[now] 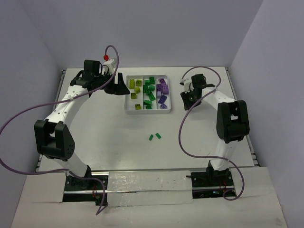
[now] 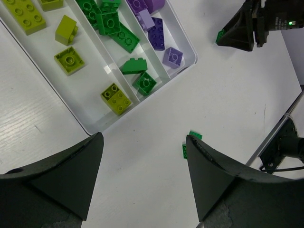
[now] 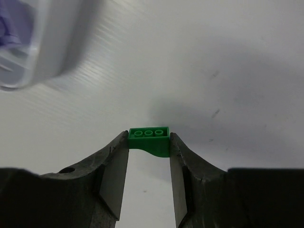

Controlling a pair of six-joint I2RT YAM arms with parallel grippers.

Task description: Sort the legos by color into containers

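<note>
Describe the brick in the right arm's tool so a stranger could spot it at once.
From the white tray mid-table, look just to its right, to the right tool. Pinched between its fingers is a small green brick with an arched cut-out and three circles in a row. The two other loose green bricks lie untouched nearer the arm bases.
</note>
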